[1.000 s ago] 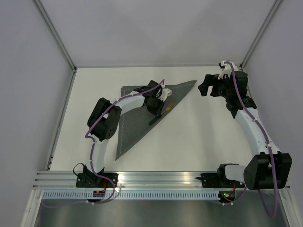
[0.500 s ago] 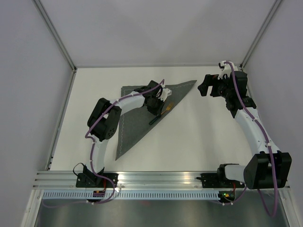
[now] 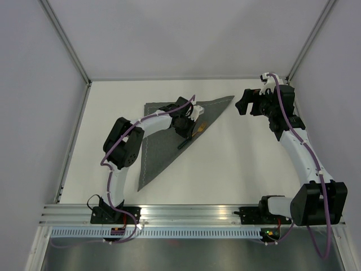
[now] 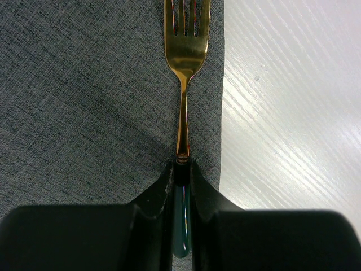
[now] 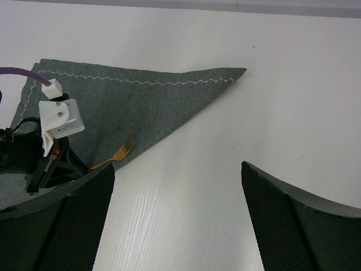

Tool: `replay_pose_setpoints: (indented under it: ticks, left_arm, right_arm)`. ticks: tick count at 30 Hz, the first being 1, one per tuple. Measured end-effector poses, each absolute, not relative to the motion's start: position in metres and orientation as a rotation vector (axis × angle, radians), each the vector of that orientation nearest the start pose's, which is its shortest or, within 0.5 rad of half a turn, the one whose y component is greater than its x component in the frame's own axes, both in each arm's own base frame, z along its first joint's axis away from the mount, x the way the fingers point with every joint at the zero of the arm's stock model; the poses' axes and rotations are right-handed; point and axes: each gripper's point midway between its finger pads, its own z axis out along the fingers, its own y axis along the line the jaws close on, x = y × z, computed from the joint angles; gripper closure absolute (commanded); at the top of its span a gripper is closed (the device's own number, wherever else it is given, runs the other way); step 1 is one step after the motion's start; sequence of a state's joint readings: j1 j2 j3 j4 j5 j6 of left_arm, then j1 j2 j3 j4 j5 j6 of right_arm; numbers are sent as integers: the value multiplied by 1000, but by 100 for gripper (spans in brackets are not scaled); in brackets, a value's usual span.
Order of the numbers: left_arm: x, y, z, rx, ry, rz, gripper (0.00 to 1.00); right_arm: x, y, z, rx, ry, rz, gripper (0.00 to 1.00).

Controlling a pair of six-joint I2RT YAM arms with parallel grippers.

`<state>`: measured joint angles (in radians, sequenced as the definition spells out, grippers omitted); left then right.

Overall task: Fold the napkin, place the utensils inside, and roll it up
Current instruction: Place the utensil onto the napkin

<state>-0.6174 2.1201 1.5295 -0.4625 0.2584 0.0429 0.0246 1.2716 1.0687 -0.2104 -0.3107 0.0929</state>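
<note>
The napkin (image 3: pixel 161 141) lies on the white table (image 3: pixel 242 158) folded into a triangle. Its stitched edge is on the far side, and its long diagonal edge runs from the far right point down to the near tip.

My left gripper (image 4: pixel 181 169) sits over the napkin, close to the middle of that diagonal edge. Its fingers (image 4: pixel 161 192) are clenched on the dark green handle of the fork (image 4: pixel 184 56). The handle is pinched in the narrow slot between them, and the gold neck and tines stick out ahead of the tips. The fork lies on the napkin just inside the diagonal edge and parallel to it, with only a thin strip of cloth between it and the bare table. The tines point along the edge toward the napkin's far right point.

My right gripper (image 5: pixel 176 167) hangs off the napkin, out past its far right point and apart from the cloth. Its fingers (image 5: pixel 62 226) are spread wide with nothing between them. Through its camera the napkin's point lies ahead of the fingertips, with bare table directly below them.
</note>
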Motion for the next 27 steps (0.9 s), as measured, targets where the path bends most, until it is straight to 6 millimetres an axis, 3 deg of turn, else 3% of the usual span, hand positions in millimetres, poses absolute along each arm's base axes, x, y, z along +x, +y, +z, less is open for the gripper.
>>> replay_pose_setpoints:
  ticks: [6,13,27]
  left_arm:
    - [366,-312,19,948,2491,-527,77]
    - [366,-313,21,939,2487,-529,52]
    - [367,-314,30,932,2469,-531,49]
  right_arm:
    - [396,67,241,-135,1979,384,2]
    - [396,67,241,-134,1979,384,2]
    - [396,68,240,-128,1982,394,2]
